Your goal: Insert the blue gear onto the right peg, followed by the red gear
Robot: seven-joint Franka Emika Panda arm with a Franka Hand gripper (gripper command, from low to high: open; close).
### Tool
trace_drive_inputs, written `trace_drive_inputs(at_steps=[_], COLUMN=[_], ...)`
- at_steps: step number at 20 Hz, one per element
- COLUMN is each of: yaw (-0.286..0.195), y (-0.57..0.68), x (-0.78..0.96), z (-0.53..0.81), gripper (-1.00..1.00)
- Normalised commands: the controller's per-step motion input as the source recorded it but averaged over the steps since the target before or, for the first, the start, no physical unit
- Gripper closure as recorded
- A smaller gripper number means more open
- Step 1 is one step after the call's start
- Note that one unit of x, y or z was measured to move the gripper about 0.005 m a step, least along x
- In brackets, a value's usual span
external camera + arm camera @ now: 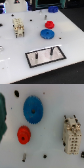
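Observation:
The blue gear (46, 34) lies flat on the white table, and the smaller red gear (49, 24) lies just beyond it, apart from it. Nearer the camera is the grey plate with a black rim (59, 58), with two thin dark pegs standing on it. The right peg (51, 50) is the one on the exterior view's right, and it is bare. The wrist view shows the blue gear (33, 109) and the red gear (23, 134) from above, side by side. The plate is outside that view. A green gripper finger shows at the wrist view's left edge.
A beige connector-like block (19, 27) stands to the exterior view's left of the gears and also shows in the wrist view (71, 135). A blue object (52, 8) sits at the table's far edge. The dark green gripper finger is at the wrist view's edge.

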Motion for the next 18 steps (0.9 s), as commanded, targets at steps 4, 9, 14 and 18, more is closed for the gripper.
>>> trace_drive_inputs(at_steps=[4, 9, 14, 18], yaw=[0.000, 0.000, 0.000, 0.000], y=[0.39, 0.36, 0.25, 0.20], x=[-0.50, -0.45, -0.29, -0.20], z=[-0.31, -0.36, -0.50, -0.54], gripper=[-1.00, -1.00, -1.00, -1.00])
